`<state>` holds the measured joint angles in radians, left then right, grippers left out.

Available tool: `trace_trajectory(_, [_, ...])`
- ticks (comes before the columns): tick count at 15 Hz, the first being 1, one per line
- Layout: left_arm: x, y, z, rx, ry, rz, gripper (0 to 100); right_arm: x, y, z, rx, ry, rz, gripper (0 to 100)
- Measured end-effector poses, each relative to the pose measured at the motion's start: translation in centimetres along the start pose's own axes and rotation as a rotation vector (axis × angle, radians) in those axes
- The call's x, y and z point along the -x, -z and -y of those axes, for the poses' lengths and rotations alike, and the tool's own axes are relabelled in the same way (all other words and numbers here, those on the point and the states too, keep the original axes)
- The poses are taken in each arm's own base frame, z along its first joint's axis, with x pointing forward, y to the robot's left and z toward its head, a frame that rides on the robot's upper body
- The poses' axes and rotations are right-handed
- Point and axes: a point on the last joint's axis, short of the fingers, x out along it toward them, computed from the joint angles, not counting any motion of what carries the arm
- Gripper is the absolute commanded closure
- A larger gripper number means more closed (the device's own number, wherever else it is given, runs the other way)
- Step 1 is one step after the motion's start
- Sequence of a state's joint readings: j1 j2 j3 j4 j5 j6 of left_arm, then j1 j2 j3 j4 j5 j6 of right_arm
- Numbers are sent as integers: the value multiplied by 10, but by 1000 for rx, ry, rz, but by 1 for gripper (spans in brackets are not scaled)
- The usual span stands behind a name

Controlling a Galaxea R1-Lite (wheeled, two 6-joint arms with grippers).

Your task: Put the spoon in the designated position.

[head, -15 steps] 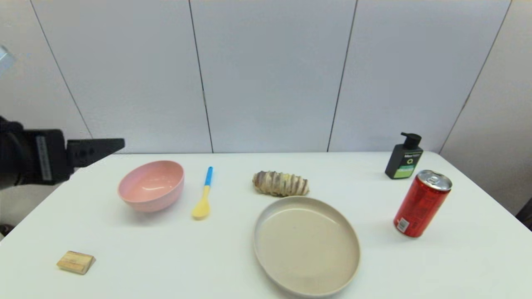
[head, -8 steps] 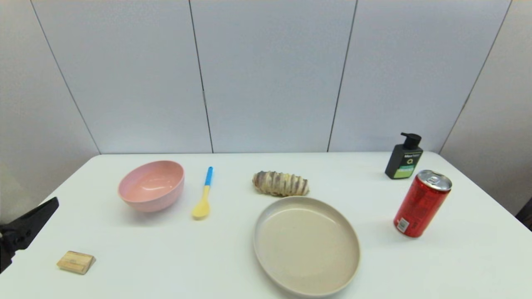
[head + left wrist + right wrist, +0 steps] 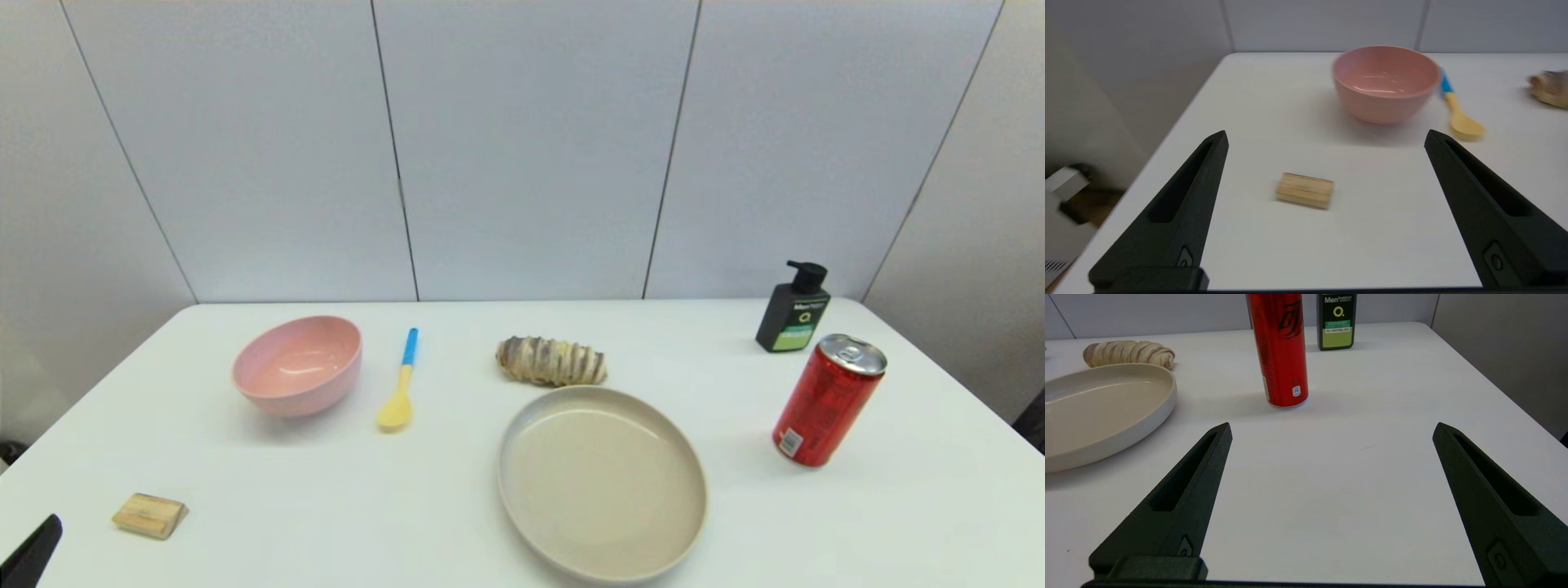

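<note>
Beside round pink bowl (image 3: 297, 364): smooth plastic spoon (image 3: 399, 384), flat on tabletop.

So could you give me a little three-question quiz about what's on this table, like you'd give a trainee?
1. True or false: the spoon lies inside the pink bowl.
2. What stands nearest the red can: A) the wood block, B) the black bottle, C) the bowl?
3. Fill in: the left gripper is ____ and holds nothing.

Key:
1. False. It lies on the table, just right of the bowl.
2. B.
3. Open. It sits at the table's near left corner, and the right gripper is open too, near the can.
</note>
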<state>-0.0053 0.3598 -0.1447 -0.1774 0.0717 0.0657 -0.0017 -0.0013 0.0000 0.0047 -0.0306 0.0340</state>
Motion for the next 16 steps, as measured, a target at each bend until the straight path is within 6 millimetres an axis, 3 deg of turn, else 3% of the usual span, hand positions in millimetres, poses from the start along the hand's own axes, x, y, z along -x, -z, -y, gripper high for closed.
trace_trajectory(8, [27, 60, 4, -54, 83, 28, 0, 0, 0, 0, 0, 0, 0, 0])
trace_trajectory(10, [28, 63, 4, -71, 96, 39, 0, 0, 0, 0, 0, 0, 0, 0])
trace_trajectory(16, [29, 63, 4, 95, 71, 46, 0, 0, 0, 0, -1, 0, 0, 0])
